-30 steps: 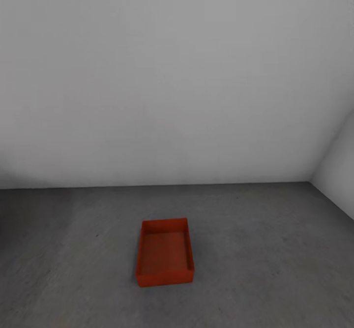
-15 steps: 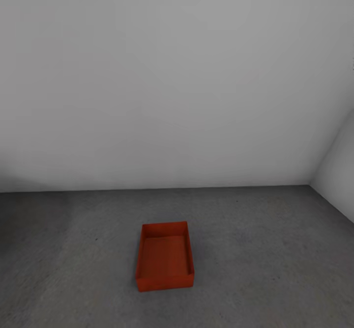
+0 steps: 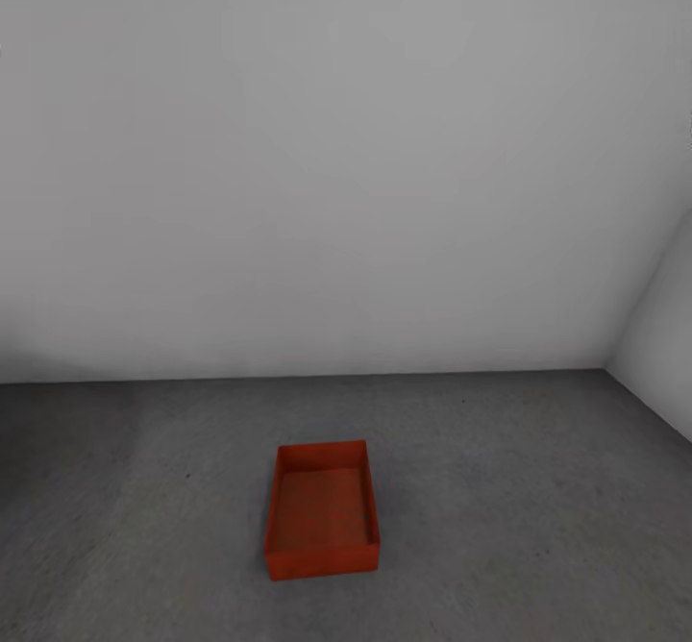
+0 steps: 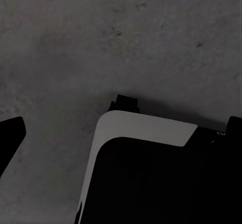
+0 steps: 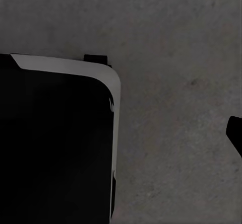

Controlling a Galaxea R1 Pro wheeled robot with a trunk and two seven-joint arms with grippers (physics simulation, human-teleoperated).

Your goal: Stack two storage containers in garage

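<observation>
One orange-red storage container [image 3: 322,510] sits flat and open side up on the dark grey concrete floor [image 3: 519,488] of the garage, ahead of me and a little short of the white back wall [image 3: 346,161]. It looks empty; nothing is stacked on it.

My judgement: this one is the base, so the step in hand is fetching the second container and setting it squarely on this one, walls aligned, lowered level so it does not slide off a rim.

Surroundings: a side wall [image 3: 663,334] meets the back wall at the right corner, well apart from the container. Nothing stands between me and it.

Both wrist views look down on bare concrete and part of my own dark base [image 4: 151,173]. Whether either pincer is open or closed, I cannot tell.
</observation>
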